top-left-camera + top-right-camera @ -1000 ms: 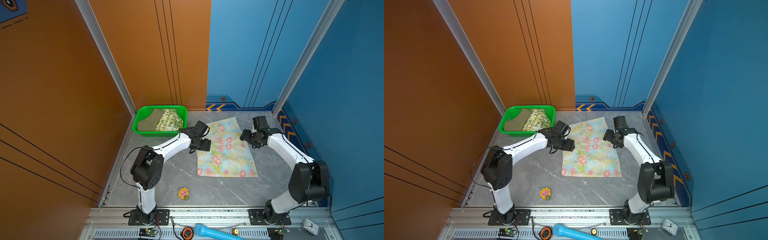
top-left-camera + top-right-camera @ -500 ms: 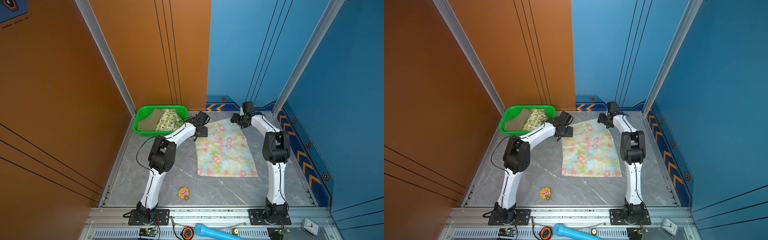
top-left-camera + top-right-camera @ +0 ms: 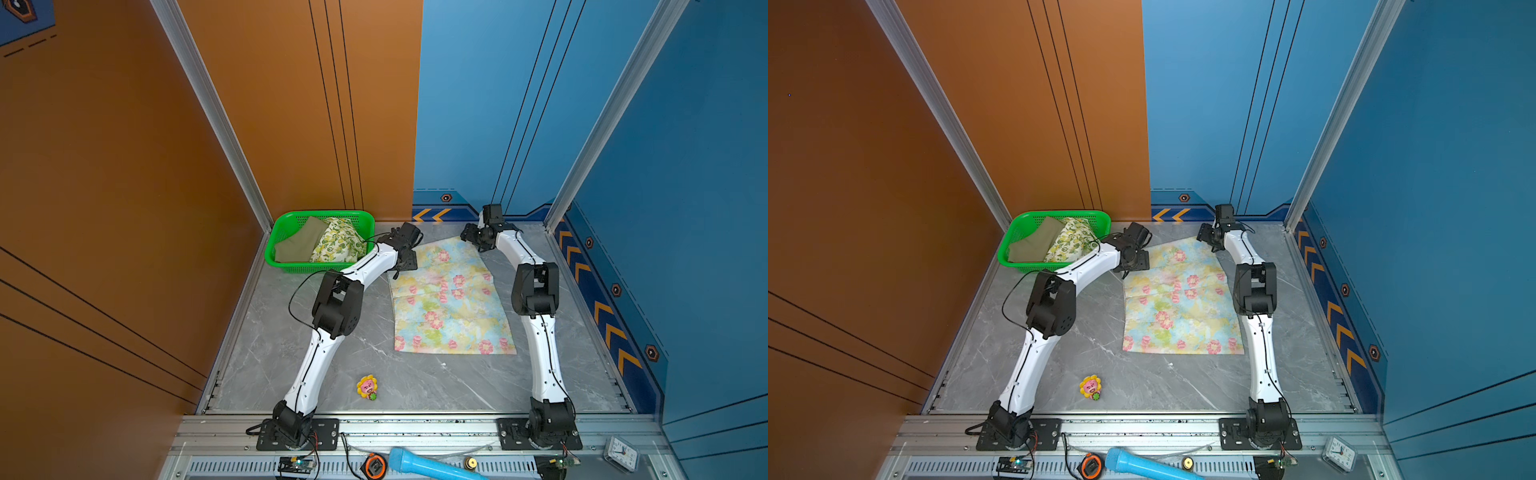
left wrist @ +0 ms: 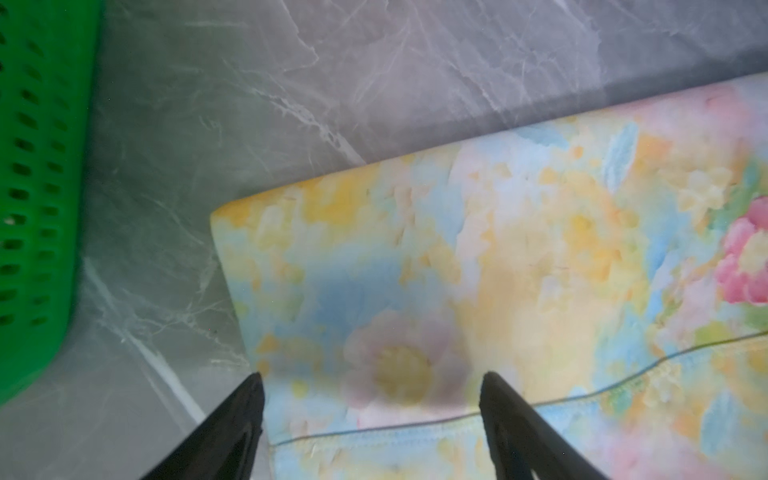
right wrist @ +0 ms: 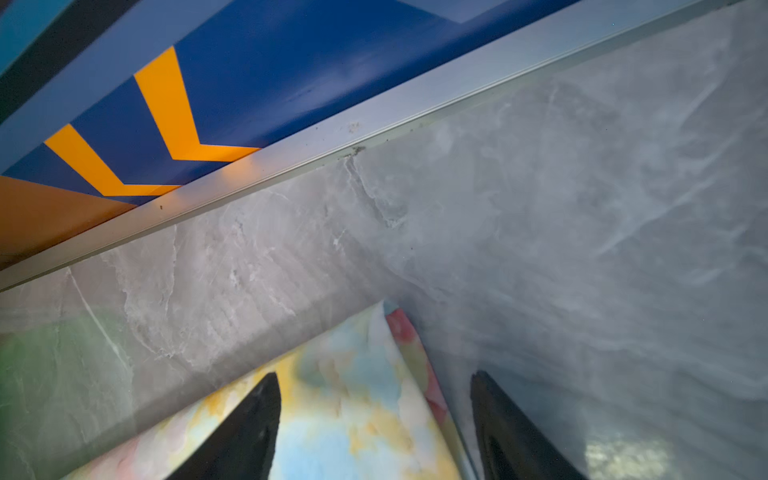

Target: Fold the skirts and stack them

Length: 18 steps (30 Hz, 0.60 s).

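Cloth sits right at both pairs of fingertips. The left gripper (image 4: 370, 380) stands spread wide: one tip is just off the side edge of the floral skirt (image 4: 478, 257) and the other is over the print, with the corner a little ahead of them. The right gripper (image 5: 374, 380) is spread too, astride the skirt's other far corner, which curls up between its tips. Neither pinches anything yet.

The step looks like taking these two corners to fold the skirt back toward its near hem. To do it well, both grippers should sink until each catches every layer of cloth. They should close together, lift only just clear of the table (image 3: 415, 382), and travel level so the cloth stays taut between them and the edges meet square. The left one may need to nudge forward so the corner lies properly between its fingers.

Beyond the left fingers, on the side away from the right gripper, stands the green basket (image 3: 324, 213).

I count three skirts. One is floral and lies flat on the table. The olive skirt (image 3: 297, 245) and the lemon-print skirt (image 3: 338, 243) are bunched in the single basket. Well behind both grippers lies one flower toy (image 3: 367, 387).
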Each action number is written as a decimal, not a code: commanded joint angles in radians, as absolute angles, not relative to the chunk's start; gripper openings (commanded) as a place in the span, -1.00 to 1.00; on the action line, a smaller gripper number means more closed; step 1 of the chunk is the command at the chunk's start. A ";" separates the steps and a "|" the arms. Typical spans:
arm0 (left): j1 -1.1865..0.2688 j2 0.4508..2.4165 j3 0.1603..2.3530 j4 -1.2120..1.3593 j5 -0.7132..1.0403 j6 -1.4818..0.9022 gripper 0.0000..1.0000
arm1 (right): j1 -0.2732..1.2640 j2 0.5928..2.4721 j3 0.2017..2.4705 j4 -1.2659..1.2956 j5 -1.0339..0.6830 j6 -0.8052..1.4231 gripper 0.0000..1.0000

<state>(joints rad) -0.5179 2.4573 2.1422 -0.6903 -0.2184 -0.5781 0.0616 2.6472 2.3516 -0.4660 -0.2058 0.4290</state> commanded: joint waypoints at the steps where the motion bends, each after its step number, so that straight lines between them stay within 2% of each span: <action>1: -0.512 2.489 2.175 -0.729 -0.165 -0.608 0.63 | 0.066 2.680 2.387 -0.433 -0.200 0.471 0.39; 3: -0.512 2.496 2.182 -0.729 -0.154 -0.606 0.62 | 0.063 2.691 2.390 -0.416 -0.209 0.487 0.32; 5: -0.510 2.504 2.189 -0.729 -0.135 -0.607 0.60 | 0.059 2.699 2.390 -0.391 -0.231 0.511 0.13; 6: -0.509 2.506 2.193 -0.729 -0.124 -0.605 0.59 | 0.058 2.703 2.390 -0.387 -0.232 0.519 0.00; 8: -0.508 2.514 2.195 -0.729 -0.098 -0.610 0.56 | 0.055 2.700 2.384 -0.387 -0.231 0.526 -0.41; 10: -0.510 2.518 2.197 -0.729 -0.079 -0.608 0.53 | 0.053 2.688 2.368 -0.386 -0.225 0.528 -0.64; 13: -0.516 2.522 2.192 -0.729 -0.058 -0.593 0.37 | 0.046 2.653 2.315 -0.368 -0.220 0.533 -0.87; 18: -0.533 2.507 2.156 -0.729 -0.044 -0.582 0.24 | 0.032 2.559 2.164 -0.300 -0.219 0.548 -1.00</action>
<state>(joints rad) -0.5201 2.4893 2.1731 -0.6998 -0.0917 -0.5919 0.0483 2.6335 2.2356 -0.3103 -0.2249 0.5327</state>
